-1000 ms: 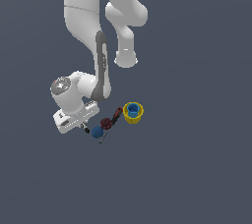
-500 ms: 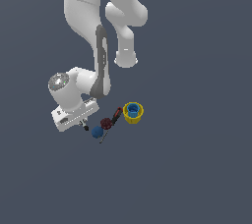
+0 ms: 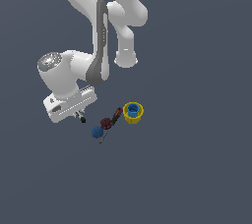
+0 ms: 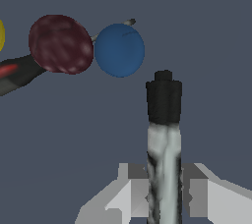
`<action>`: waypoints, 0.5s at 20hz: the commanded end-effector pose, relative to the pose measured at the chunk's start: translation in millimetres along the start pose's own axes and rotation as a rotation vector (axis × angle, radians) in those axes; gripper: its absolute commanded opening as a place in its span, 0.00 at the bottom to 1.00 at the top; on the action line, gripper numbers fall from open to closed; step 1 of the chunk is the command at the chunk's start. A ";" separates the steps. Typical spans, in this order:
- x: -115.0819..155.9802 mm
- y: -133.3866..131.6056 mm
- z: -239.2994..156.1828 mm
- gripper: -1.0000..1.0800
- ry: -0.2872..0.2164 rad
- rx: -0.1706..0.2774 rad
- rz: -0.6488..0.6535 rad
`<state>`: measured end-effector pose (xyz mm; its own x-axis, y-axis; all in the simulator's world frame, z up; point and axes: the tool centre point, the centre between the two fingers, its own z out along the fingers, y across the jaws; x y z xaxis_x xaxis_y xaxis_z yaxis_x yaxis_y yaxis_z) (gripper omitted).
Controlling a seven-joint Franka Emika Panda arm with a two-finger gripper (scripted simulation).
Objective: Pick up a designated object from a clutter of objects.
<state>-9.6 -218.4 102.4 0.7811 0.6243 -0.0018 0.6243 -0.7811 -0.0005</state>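
The fingers (image 4: 164, 196) grip the rod (image 4: 164, 139), apparently lifted off the bench (image 3: 197, 169); clutter (image 3: 115, 120) lies below, pick nearly done.

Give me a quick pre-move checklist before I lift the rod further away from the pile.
1. Silver rod between the gripper fingers: ok.
2. Rod's black end sticks out past the fingertips: ok.
3. Rod apart from the blue ball: ok.
4. Dark red piece and red-black tool left on the surface: ok.
5. Yellow cup upright: ok.
6. Grip firmness: cannot tell.
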 end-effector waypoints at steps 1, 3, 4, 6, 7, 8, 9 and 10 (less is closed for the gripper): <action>-0.9 -1.8 -27.0 0.00 0.000 -0.001 0.000; -1.5 -3.4 -50.5 0.00 0.001 -0.001 -0.001; -1.9 -4.2 -62.9 0.00 0.001 -0.001 -0.001; -2.5 -5.8 -87.5 0.00 0.001 0.000 -0.001; -2.8 -6.5 -99.5 0.00 0.002 0.000 -0.001; -3.1 -7.2 -111.4 0.00 0.002 0.000 -0.001; -3.4 -7.9 -123.1 0.00 0.002 0.000 -0.001; -3.7 -8.5 -134.6 0.00 0.002 0.000 -0.001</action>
<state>-16.0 -214.8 219.1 0.7804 0.6253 0.0004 0.6253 -0.7804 0.0002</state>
